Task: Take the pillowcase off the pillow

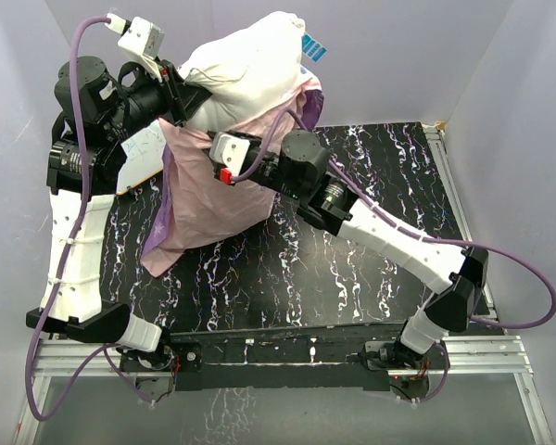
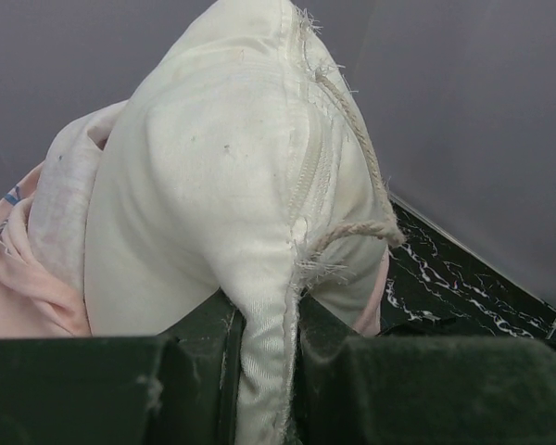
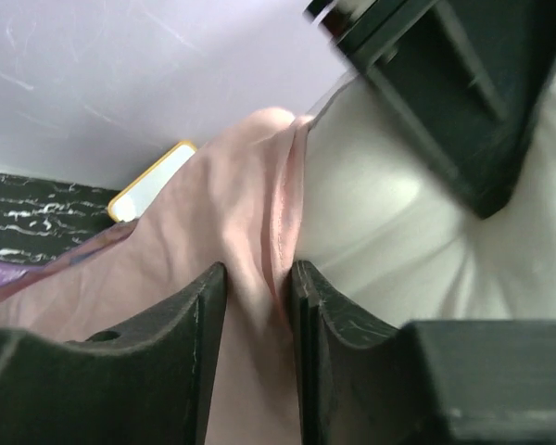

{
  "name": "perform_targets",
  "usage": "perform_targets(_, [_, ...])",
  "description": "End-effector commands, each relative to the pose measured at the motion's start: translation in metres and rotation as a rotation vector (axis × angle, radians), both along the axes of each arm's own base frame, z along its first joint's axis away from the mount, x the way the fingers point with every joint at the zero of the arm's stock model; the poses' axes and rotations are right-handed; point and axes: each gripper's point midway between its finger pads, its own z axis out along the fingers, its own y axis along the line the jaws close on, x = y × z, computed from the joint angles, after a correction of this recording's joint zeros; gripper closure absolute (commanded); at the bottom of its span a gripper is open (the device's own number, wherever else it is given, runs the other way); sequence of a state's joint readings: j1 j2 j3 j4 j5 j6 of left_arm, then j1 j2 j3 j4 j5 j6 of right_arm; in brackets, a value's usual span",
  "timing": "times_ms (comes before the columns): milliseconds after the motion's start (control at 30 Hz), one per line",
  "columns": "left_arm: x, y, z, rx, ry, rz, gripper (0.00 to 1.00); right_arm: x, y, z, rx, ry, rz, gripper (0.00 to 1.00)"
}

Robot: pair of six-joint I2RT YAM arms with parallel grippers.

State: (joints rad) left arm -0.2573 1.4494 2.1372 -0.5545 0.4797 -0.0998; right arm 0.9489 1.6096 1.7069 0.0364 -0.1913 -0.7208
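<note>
The white pillow (image 1: pixel 250 60) is held up at the back of the table, its blue tag (image 1: pixel 313 46) at the top right. My left gripper (image 1: pixel 179 91) is shut on a frayed corner seam of the pillow (image 2: pixel 222 185), pinched between the fingers (image 2: pixel 264 371). The pillowcase (image 1: pixel 213 190), pale pink side out, hangs below the pillow with a purple edge at its lower left. My right gripper (image 1: pixel 224 158) is closing on the pink hem of the pillowcase (image 3: pixel 213 204), which is folded between its fingers (image 3: pixel 258 297), right beside the bare pillow (image 3: pixel 389 250).
A whiteboard (image 1: pixel 146 153) with a yellow frame lies at the back left under the left arm; it also shows in the right wrist view (image 3: pixel 153 181). The black marbled tabletop (image 1: pixel 352 269) is walled by pale panels. The left gripper's body (image 3: pixel 463 93) is close above my right gripper.
</note>
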Motion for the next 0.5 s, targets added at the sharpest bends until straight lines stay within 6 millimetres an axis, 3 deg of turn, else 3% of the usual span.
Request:
perform_targets(0, [-0.042, 0.007, 0.068, -0.065, -0.228, -0.022, 1.00, 0.003, -0.010, -0.027, -0.014, 0.061, -0.041, 0.67])
perform_targets(267, [-0.044, 0.008, 0.088, -0.078, -0.280, -0.020, 1.00, 0.000, -0.009, -0.103, -0.085, 0.208, -0.035, 0.86])
perform_targets(467, [-0.051, 0.011, 0.107, -0.096, -0.330, -0.011, 1.00, -0.013, -0.001, -0.186, -0.124, 0.444, 0.004, 0.87])
